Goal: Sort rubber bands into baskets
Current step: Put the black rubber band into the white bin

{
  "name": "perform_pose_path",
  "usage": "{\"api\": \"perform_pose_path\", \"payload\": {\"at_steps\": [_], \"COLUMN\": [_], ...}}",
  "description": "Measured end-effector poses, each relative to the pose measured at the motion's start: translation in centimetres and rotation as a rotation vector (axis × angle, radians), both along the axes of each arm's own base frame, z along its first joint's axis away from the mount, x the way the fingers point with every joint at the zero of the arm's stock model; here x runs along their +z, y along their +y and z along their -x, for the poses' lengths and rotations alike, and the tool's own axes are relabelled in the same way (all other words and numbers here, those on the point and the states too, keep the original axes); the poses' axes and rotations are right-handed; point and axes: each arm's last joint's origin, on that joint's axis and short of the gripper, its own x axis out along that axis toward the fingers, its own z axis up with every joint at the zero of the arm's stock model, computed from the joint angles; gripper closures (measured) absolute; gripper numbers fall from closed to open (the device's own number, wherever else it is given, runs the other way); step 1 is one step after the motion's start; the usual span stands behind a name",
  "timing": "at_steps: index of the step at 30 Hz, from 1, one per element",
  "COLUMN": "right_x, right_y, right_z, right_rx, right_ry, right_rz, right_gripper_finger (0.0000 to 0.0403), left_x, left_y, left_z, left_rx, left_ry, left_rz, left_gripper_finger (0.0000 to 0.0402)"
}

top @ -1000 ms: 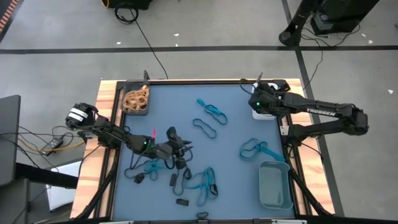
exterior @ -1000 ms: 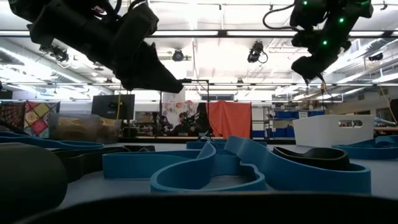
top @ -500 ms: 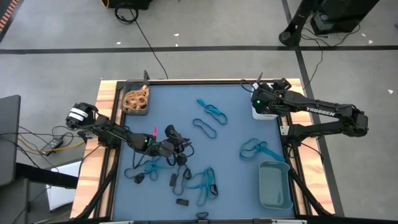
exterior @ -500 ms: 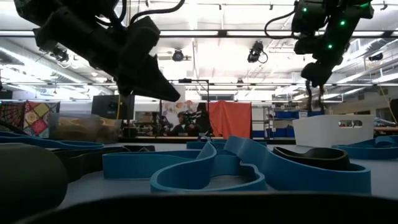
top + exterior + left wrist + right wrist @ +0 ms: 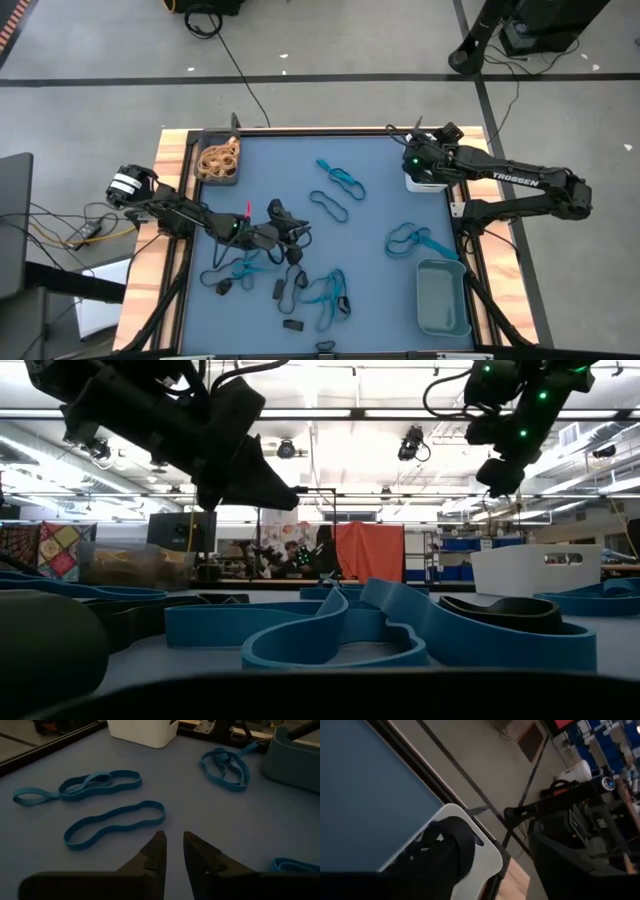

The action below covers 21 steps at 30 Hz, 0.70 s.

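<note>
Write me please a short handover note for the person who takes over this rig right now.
Left gripper: well above the mat's middle, fingers slightly apart, nothing between them.
Right gripper: above the white basket.
Done: tan bands lie in the dark basket.
Left: blue bands and black bands lie scattered on the mat; nothing shows in the grey-teal basket.

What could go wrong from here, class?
1. The left pincer stands narrowly open over bare mat; the nearest blue band lies off to one side, so closing now may grab nothing.
2. Bands near it lie tangled, so several colours might lift together.
3. The right pincer hangs at the white basket's edge and might nudge it.
</note>
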Motion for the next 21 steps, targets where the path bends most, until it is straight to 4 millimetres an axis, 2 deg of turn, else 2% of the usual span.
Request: {"api": "perform_pose_path", "payload": {"at_steps": [4,8,13,21], "right_x": [-0.2,-0.5,-0.6,-0.5], "right_y": [-0.1,-0.2,-0.6,-1.3], "right_z": [0.8,1.9,2.0,2.2], "right_rx": [-0.060,-0.119,-0.079,-0.102], "right_ry": [0.062,0.136,0.167,0.183], "right_rz": [0.017,-0.012,-0.072,-0.049], "right_gripper_finger": [0.0183,0.0230,0.0279,0.0313], "left_x": [-0.1,-0.2,-0.2,-0.2], "left_y": [0.0,0.0,0.0,0.0], "left_z": [0.1,0.1,0.1,0.1], "left_rx": [0.000,0.000,-0.001,-0.003], "left_ry": [0.013,0.027,0.028,0.025], "left_rz": [-0.004,-0.008,-0.008,-0.005], "left_gripper_finger": [0.0334,0.0334,0.0334,0.0334]}}
